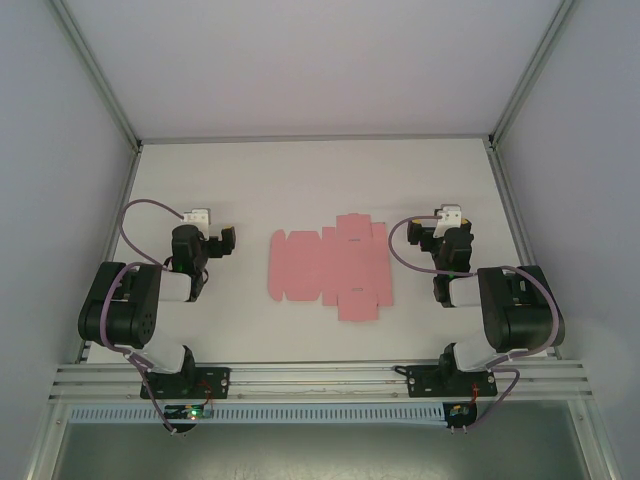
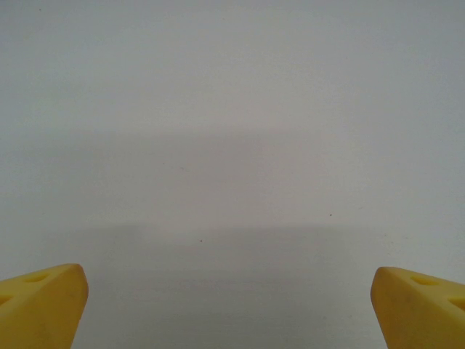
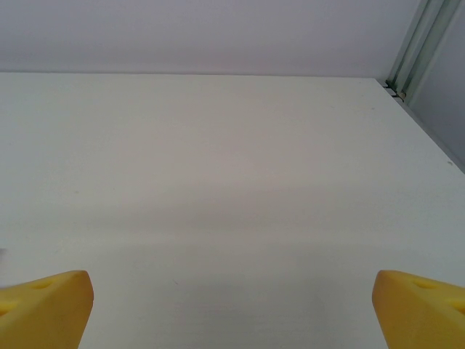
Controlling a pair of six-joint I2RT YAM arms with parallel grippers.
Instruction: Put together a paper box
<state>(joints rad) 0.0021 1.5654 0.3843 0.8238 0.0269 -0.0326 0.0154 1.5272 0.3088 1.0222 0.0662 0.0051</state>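
The paper box (image 1: 328, 265) is a flat pink die-cut sheet with flaps and tabs, lying unfolded on the white table (image 1: 300, 180) midway between the two arms. My left gripper (image 1: 208, 240) rests to the left of the sheet, apart from it. In the left wrist view that gripper (image 2: 231, 309) is open, its yellow fingertips (image 2: 40, 305) wide apart over bare table. My right gripper (image 1: 445, 235) sits to the right of the sheet, not touching it. The right wrist view shows this gripper (image 3: 232, 313) open too, nothing between its yellow fingertips (image 3: 421, 309).
Grey walls enclose the table on the left, right and back. Aluminium frame posts (image 3: 418, 43) stand at the far corners, and a rail (image 1: 320, 378) runs along the near edge by the arm bases.
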